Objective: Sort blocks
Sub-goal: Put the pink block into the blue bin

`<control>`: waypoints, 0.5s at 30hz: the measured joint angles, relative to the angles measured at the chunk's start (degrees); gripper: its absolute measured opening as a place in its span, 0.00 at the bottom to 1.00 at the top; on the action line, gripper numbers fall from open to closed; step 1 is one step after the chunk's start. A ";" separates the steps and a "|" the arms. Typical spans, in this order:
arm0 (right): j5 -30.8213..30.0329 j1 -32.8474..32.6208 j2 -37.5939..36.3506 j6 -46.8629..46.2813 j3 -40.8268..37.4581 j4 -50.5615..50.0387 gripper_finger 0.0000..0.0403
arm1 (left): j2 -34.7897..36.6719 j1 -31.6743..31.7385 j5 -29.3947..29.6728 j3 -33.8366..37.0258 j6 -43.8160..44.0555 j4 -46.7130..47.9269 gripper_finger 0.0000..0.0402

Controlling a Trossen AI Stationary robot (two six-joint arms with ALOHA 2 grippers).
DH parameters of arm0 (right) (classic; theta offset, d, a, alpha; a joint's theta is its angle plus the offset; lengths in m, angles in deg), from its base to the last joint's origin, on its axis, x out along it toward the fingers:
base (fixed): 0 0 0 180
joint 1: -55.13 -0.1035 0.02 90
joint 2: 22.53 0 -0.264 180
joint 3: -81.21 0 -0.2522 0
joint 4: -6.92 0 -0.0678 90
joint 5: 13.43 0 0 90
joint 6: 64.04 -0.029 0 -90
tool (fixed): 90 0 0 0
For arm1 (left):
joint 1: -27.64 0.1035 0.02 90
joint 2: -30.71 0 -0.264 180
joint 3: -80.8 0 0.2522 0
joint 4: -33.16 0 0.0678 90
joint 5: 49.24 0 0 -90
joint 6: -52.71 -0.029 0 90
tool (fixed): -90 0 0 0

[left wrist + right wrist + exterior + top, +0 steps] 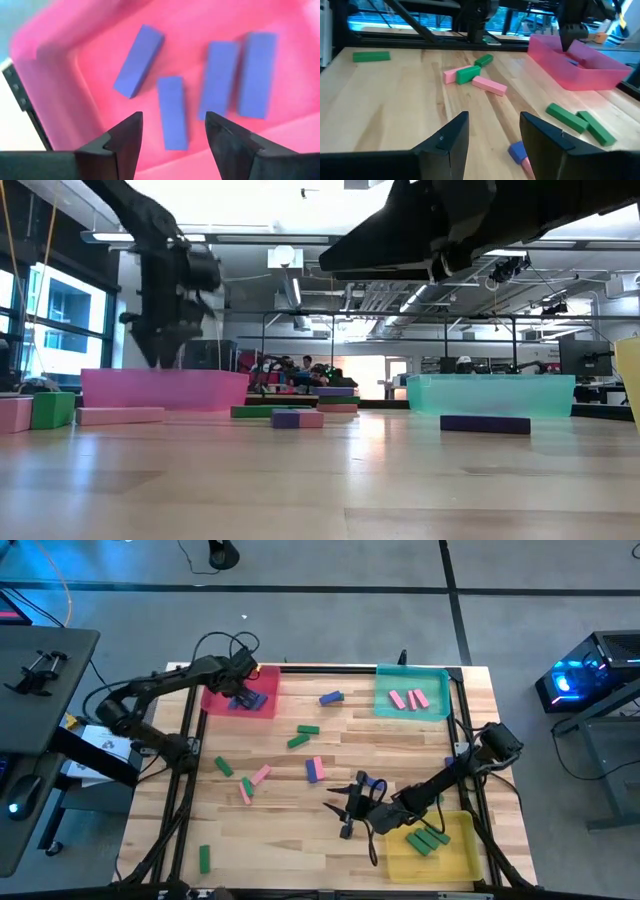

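Left pincer (243, 688) hangs over the pink tray (262, 677) at the counter's (300, 840) far left corner. Fingers (127, 140) apart, nothing between them. Directly beneath, four blue-purple blocks (172, 112) lie flat on the tray floor; three roughly parallel, one angled away from the rest.

Right pincer (350, 808) is held well above the counter's near middle, just beside the yellow tray (465, 858). Fingers (452, 137) apart, empty; bare wood shows in the gap. A blue-purple block stacked against a pink one (519, 151) lies just ahead of the fingertips.

Teal tray (385, 680), far right corner: three pink blocks (410, 699) inside. Yellow tray, near right corner: several green blocks (428, 840) inside.

Loose on the counter:
- blue-purple block (332, 697) between the pink and teal trays
- two green blocks (303, 735) near centre, close together
- pink and blue-purple pair (315, 769) side by side, touching, mid-counter
- green block (223, 766) at left, with a pink and green cluster (252, 783) just beside it
- lone green block (204, 859) near the front left edge

Low view: the pink tray is at left with the left arm above it, the teal tray at right, a dark blue-purple block (485, 423) lying in front of the teal tray.
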 joint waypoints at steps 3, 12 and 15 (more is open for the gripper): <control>-2.46 -0.02 0.00 -0.02 0.00 0.03 0.40 | 4.93 -3.87 -0.06 0.00 2.00 -1.07 0.50; -2.00 1.58 0.00 -8.74 0.00 -3.51 0.40 | 15.26 -24.62 -0.02 0.00 6.73 -8.12 0.50; 1.82 3.66 0.00 -13.05 0.00 -6.49 0.42 | 15.89 -32.48 0.49 0.00 8.15 -11.26 0.50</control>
